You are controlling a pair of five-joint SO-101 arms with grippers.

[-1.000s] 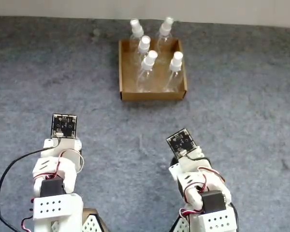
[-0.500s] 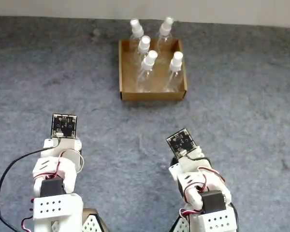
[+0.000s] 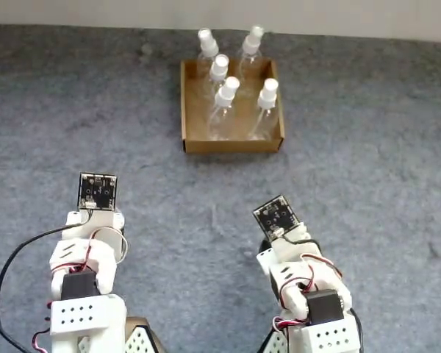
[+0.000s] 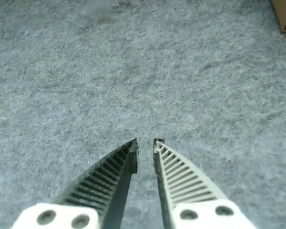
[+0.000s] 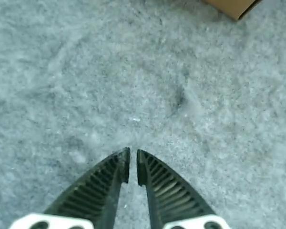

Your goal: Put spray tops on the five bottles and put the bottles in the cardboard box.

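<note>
The cardboard box point(image 3: 231, 145) sits at the far middle of the grey carpet. Several clear bottles with white spray tops stand upright inside it, among them one at the back point(image 3: 205, 43), one in the middle point(image 3: 226, 94) and one on the right point(image 3: 267, 95). My left gripper point(image 4: 145, 143) is shut and empty, low over bare carpet at the near left. My right gripper point(image 5: 133, 152) is likewise shut on nothing at the near right. Both arms, the left point(image 3: 97, 193) and the right point(image 3: 279, 215), stay well short of the box.
Grey carpet point(image 3: 353, 191) covers the whole work surface. A corner of the box point(image 4: 285, 14) edges into the left wrist view, and another corner point(image 5: 231, 7) into the right wrist view. A black cable point(image 3: 15, 254) runs beside the left arm.
</note>
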